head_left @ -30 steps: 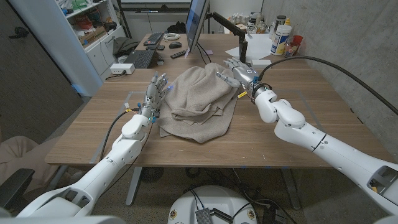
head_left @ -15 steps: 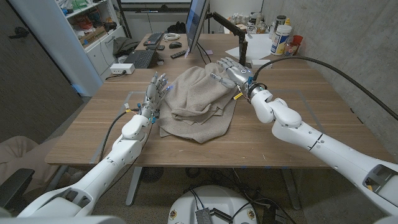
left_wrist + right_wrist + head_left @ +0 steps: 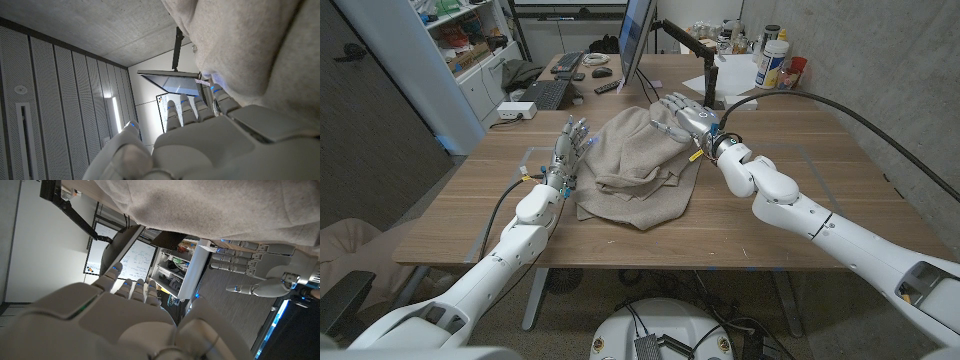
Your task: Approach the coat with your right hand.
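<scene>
A soft beige coat (image 3: 638, 165) lies crumpled in the middle of the wooden table (image 3: 750, 215) (folds all over it). The left hand (image 3: 570, 150) stands at its edge, fingers straight, holding nothing. Farther back, the right hand (image 3: 678, 112) hovers open above the coat's far side.

Right hand (image 3: 682, 114) raised, fingers together, arm extended, left hand (image 3: 569, 147) upright, fingers straight
</scene>
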Motion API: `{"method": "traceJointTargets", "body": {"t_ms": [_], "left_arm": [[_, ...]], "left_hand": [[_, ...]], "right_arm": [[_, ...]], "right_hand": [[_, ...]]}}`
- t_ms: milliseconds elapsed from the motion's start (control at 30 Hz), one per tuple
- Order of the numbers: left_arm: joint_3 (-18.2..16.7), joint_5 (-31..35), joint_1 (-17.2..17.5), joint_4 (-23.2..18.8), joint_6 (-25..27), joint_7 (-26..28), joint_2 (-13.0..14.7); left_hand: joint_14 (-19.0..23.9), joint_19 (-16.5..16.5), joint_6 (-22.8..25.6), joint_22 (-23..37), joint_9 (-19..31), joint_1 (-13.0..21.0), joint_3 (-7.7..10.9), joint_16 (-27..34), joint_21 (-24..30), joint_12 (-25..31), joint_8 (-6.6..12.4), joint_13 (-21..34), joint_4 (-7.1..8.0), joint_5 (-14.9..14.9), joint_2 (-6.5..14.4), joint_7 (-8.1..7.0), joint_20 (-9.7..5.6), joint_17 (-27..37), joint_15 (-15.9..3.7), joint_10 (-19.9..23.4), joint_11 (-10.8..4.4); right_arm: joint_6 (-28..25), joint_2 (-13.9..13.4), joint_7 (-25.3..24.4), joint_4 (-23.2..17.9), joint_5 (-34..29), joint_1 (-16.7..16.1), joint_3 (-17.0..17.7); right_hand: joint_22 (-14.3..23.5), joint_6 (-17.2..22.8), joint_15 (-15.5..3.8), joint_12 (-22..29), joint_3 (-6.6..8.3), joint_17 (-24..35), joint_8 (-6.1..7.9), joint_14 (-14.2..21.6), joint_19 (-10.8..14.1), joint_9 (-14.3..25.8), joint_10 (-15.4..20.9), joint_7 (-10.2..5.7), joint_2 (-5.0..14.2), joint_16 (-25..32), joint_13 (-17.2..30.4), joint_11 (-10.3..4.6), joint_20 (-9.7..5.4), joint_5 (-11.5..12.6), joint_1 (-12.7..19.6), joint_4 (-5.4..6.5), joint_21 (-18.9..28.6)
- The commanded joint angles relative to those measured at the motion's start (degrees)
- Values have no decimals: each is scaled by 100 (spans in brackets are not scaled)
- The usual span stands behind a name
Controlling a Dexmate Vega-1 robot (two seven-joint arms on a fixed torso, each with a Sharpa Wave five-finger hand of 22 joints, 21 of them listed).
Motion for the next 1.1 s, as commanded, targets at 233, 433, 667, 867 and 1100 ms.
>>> {"method": "traceJointTargets", "body": {"t_ms": [233,433,667,867,1100], "left_arm": [[-2,3,5,-3,-13,10,-7],[1,6,1,1,-11,11,-8],[-6,7,6,-3,-14,34,-15],[3,27,8,-12,-17,48,-15],[-9,19,27,-29,-28,57,-11]], "left_hand": [[-34,-26,64,-4,9,32,-24,32,-29,39,-3,17,-3,27,26,1,-7,6,-6,73,9],[-35,-28,64,-4,9,33,-29,33,-27,36,-4,16,-5,27,28,0,-7,6,-1,68,3],[-43,-29,69,-5,9,34,-34,32,-25,34,-4,16,-7,27,29,2,-10,6,-7,66,5],[-43,-30,66,-5,9,34,-39,33,-24,39,-7,15,-8,27,30,-10,-7,6,-10,80,-4],[-44,-29,67,-5,9,35,-43,34,-22,43,-8,15,-9,27,31,0,-15,5,-9,93,-5]], "right_arm": [[161,101,152,87,-401,167,-161],[331,72,189,128,-374,214,-143],[464,105,223,170,-436,287,-165],[541,153,306,155,-520,373,-197],[572,181,251,140,-547,359,-158]], "right_hand": [[-3,19,-232,24,-18,12,38,-16,37,30,19,-55,40,18,19,-32,15,20,-22,-9,1],[-3,20,-240,20,-20,14,38,-16,37,31,14,-70,48,18,19,-67,9,21,-32,-1,-1],[-3,36,-254,5,-15,11,43,-86,12,31,-24,-79,61,-11,19,-84,22,19,-28,-2,-14],[-3,50,-277,5,-6,11,47,-83,11,31,-24,-91,87,-9,19,-95,12,21,-28,4,-15],[-3,69,-287,13,-9,13,52,-65,17,32,-3,-105,94,1,19,-121,18,19,-44,14,-14]]}}
